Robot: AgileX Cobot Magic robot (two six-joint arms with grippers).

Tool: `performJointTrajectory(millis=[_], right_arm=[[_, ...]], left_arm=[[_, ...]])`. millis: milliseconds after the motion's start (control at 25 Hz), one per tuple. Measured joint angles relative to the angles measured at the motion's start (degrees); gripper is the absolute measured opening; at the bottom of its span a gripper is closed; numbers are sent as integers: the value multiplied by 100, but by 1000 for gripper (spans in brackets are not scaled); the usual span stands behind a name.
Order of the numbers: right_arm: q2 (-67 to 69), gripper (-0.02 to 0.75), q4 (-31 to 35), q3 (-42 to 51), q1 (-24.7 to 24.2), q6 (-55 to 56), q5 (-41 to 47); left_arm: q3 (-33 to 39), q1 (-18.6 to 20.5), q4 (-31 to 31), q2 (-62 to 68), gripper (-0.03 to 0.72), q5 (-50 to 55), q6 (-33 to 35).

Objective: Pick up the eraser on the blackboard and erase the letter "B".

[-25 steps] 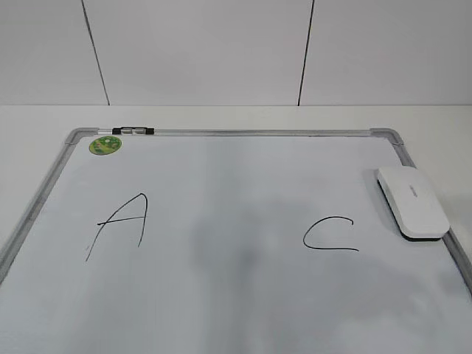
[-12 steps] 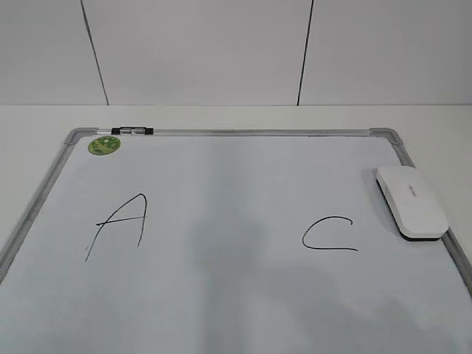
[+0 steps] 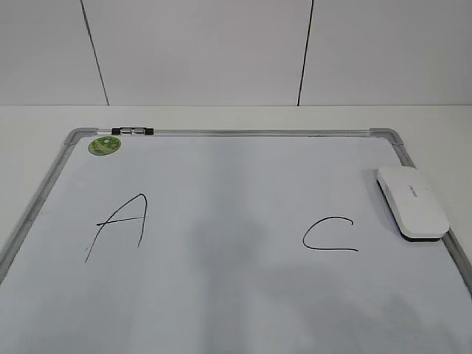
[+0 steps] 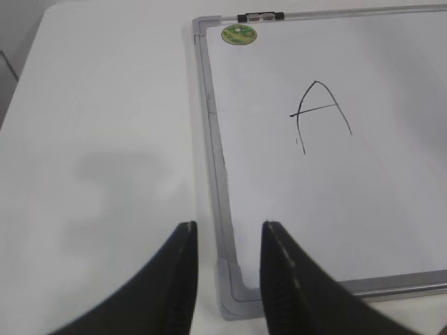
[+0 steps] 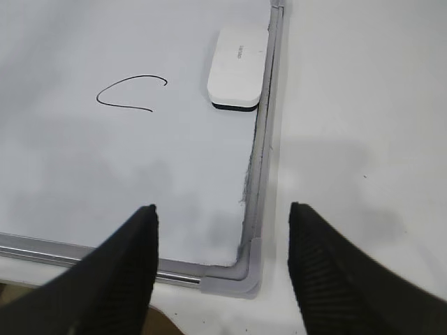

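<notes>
- White eraser [image 5: 239, 67] lies flat on our whiteboard [image 5: 255, 164], against its right frame, at 12 o'clock from our right gripper [image 5: 222, 269].
- Both our grippers' jaws are spread, empty; left gripper [image 4: 227, 279] is narrower.

Lab-like bench: plain white table [image 3: 236, 118], panelled wall [image 3: 199, 51].

- A white table [image 3: 221, 118] filled the scene, its surface plain and matte.
- Behind the table's far edge rose a wall [image 3: 199, 51] of pale grey panels.
- Two thin dark seams [image 3: 304, 51] split that wall into panels.
- Soft, even light left faint grey shadows on the table.
</notes>
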Motion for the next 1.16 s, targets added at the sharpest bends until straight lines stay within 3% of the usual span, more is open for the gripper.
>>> performJointTrajectory(millis=[1160], right_arm=[[0, 459, -13, 0, 0, 0, -21]], left_arm=[[0, 0, 10, 0, 236, -39, 0]])
